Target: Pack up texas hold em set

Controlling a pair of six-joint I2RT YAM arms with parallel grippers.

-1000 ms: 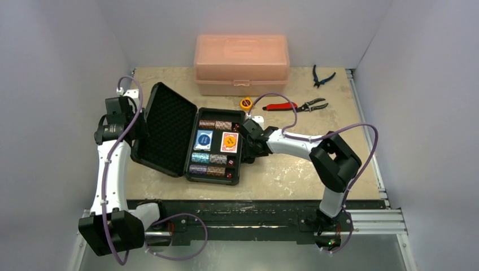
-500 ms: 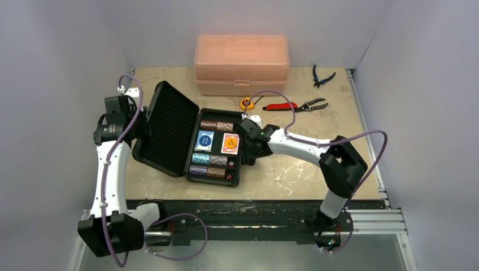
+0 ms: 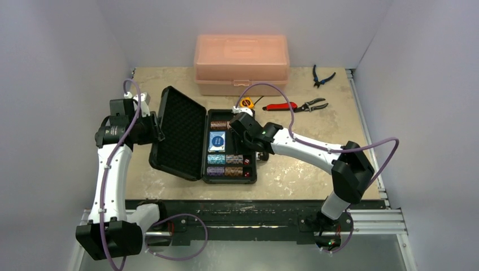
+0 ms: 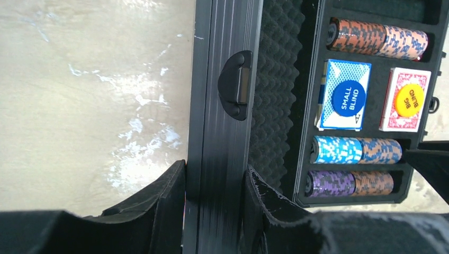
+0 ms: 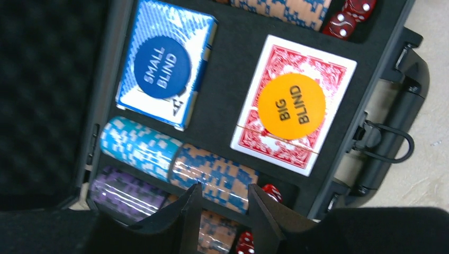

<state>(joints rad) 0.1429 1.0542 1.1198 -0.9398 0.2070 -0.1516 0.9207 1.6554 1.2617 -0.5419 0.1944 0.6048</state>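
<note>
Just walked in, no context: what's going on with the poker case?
The left hand clamps the edge of the open foam-lined lid of the black case. The right hand hovers open above the chip stacks. The blue deck and red deck sit in their slots; the lid is not yet closed.

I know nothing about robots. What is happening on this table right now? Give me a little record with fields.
Case: black, open, foam-lined lid standing up
Left gripper: clamped on the lid's edge
Right gripper: open, hovering over the chip rows, holding nothing
Blue deck: in the tray, Small Blind disc on top
Red deck: beside it, Big Blind disc on top
Red dice: in the tray's edge slots
Behind: closed pink box, red-handled pliers
</note>
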